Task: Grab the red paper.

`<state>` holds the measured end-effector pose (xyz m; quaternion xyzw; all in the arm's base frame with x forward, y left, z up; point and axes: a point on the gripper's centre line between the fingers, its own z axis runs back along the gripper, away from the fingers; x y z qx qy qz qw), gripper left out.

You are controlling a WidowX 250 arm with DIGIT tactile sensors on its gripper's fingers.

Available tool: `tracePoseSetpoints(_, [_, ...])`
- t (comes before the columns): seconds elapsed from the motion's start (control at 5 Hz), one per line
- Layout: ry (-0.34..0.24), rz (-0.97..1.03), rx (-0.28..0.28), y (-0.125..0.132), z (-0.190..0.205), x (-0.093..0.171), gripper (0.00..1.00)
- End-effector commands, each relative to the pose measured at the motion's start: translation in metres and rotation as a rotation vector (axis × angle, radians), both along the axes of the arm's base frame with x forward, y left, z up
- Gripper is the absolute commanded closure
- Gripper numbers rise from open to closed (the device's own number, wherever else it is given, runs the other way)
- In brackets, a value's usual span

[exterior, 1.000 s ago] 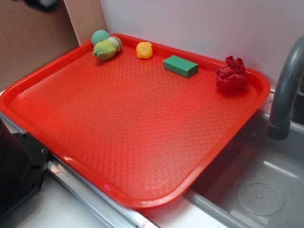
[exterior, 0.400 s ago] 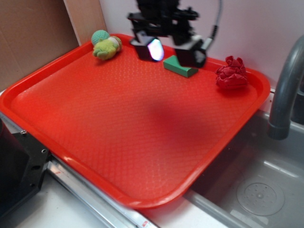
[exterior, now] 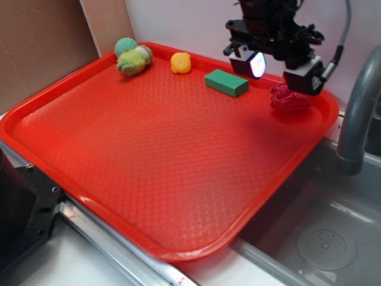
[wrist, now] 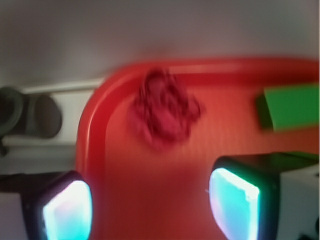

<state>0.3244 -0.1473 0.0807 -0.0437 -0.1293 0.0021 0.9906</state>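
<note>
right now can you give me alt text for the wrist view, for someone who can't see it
Blurred wrist-camera view: a crumpled ball of dark crimson paper lies near the rounded corner of a bright red plastic tray, ahead of the open gripper. Its two glowing cyan fingertips frame the bottom of the picture, apart from the paper. A green rectangular block sits at the right edge.
</note>
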Motion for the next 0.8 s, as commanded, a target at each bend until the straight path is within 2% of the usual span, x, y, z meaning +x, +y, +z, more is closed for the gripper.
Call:
tracePoseSetpoints(0.0, [-0.13,-0.006,0.058,0.014,0.004,0.026,0.0])
tracePoseSetpoints(0.2, [-0.109,-0.019,0.053,0.016,-0.012,0.038,0.0])
tracePoseSetpoints(0.4, [-0.091,-0.031,0.076,0.015,-0.026,0.045,0.0])
tracePoseSetpoints(0.6, [-0.062,-0.091,0.05,0.006,-0.048,0.05,0.0])
